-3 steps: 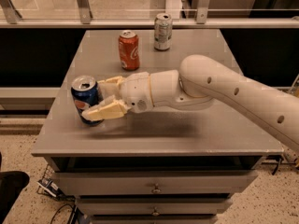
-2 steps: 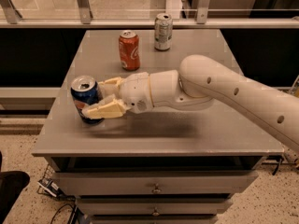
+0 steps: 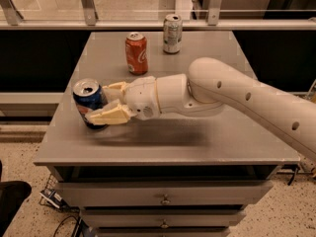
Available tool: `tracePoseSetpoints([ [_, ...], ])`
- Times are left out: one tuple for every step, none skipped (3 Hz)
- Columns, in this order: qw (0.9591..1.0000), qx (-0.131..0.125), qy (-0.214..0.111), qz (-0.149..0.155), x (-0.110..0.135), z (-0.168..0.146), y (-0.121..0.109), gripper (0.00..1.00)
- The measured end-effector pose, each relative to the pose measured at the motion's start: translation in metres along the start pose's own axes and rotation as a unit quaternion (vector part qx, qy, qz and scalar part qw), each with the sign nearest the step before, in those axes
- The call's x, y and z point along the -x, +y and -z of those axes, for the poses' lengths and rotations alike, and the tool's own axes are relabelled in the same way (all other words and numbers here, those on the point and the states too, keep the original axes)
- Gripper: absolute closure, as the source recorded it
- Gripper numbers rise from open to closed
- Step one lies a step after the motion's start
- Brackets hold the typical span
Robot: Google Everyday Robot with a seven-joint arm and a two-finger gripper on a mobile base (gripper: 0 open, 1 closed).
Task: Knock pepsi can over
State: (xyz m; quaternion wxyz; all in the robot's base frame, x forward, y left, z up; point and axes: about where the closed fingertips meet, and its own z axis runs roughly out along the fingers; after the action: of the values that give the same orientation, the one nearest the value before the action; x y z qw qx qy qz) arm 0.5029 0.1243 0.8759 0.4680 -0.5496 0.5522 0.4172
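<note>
I have the gripper (image 3: 100, 103) at the near-left of the table (image 3: 207, 152), its fingers apart and straddling the upright pepsi can (image 3: 85, 98). Bracketed this way, a sideways sweep should tip it, well clear of the red can (image 3: 136, 53).

Two other cans on the grey table (image 3: 222, 142)
The red cola can (image 3: 136, 53) and silver-white can (image 3: 172, 33) stand upright toward its back, behind the gripper (image 3: 100, 102) at front left.
</note>
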Motion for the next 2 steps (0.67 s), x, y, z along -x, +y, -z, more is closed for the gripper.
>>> tracePoseSetpoints([
  [1.0,-0.001,0.008,0.001,0.0016,0.0008,0.001,1.0],
  [0.9983,-0.004,0.057,0.005,0.0079,0.0066,0.0019,1.0],
])
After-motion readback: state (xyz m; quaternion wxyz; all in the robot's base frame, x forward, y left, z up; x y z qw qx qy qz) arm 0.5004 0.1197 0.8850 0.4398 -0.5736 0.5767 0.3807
